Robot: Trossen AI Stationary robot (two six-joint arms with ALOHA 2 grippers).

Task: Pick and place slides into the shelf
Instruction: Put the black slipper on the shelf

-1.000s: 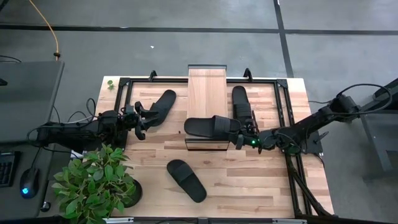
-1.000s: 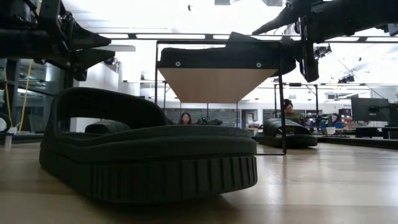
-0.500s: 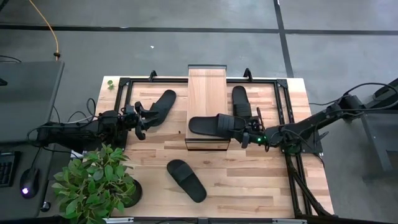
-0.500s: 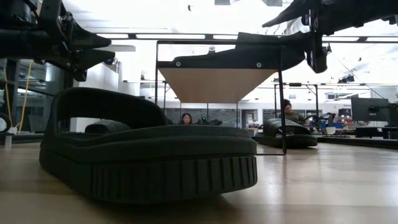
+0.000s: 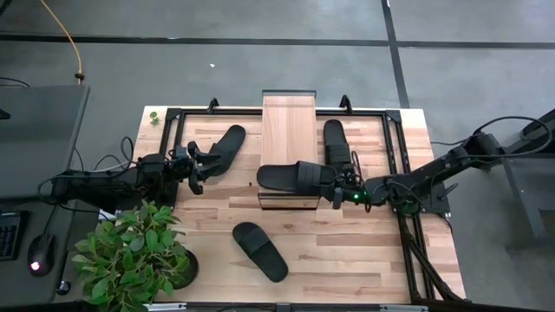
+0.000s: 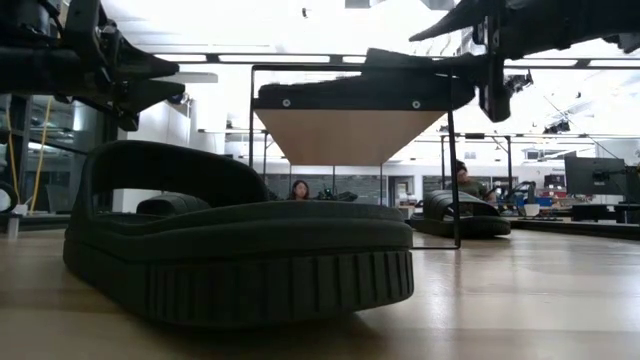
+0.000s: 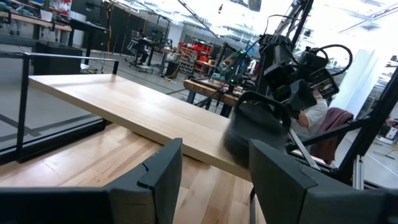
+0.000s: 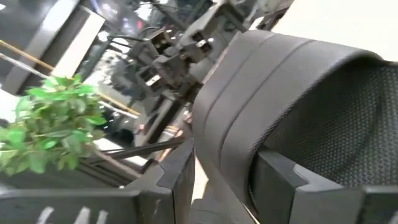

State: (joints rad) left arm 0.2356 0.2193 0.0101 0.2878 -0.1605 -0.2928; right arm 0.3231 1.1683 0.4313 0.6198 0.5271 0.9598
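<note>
Your right gripper (image 5: 336,192) sits just off the right edge of the shelf (image 5: 289,121), its fingers pinching the toe end of a slide (image 5: 295,178) that lies crosswise over the light wood top, heel pointing toward the left arm. In the right wrist view you can see the two dark fingers (image 8: 180,171) clamped on either side of that slide's wide strap (image 8: 261,93), with the green leaves of the potted plant (image 8: 50,124) off in the background. From the low view the held slide (image 6: 360,92) rests along the shelf's plank, and the right gripper (image 6: 492,95) hangs at the plank's right end beside the thin metal leg. Your left gripper (image 5: 196,166) waits over the tabletop (image 5: 364,251) to the left of the shelf, its fingers spread apart with nothing between them; in the left wrist view those fingers (image 7: 161,168) frame the shelf plank (image 7: 124,106) and the slide lying on it. A second slide (image 5: 224,146) lies on the table just beside the left gripper, angled toward the shelf's far end. A third slide (image 5: 336,144) lies lengthwise on the table close to the shelf's right side, just beyond the right gripper. The fourth slide (image 5: 259,250) lies at an angle on the near part of the table, well apart from the shelf, next to the plant (image 5: 134,256) at the near left corner.
</note>
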